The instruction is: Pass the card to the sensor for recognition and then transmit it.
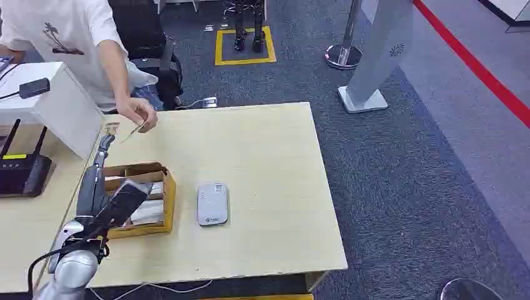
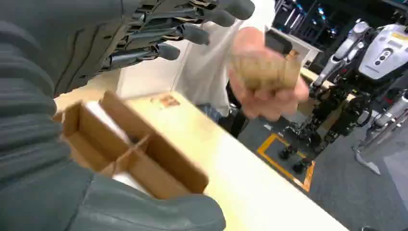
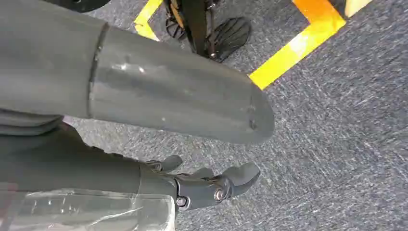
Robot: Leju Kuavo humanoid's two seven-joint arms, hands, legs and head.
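Card (image 2: 266,72) tan, blurred, pinched in person's hand (image 2: 262,91), off table (image 1: 262,150)

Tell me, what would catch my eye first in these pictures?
A person's hand holds a card over the far left corner of the pale wooden table, just beyond the left robot hand stretched toward it. Below sit an open cardboard box and, beside it, a small grey sensor.

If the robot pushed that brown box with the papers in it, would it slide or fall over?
The box would probably slide, not tip: it looks low and wide, sitting flat on the smooth table. It seems to be thin cardboard holding a few papers, so likely light, and its walls might bend if squeezed.
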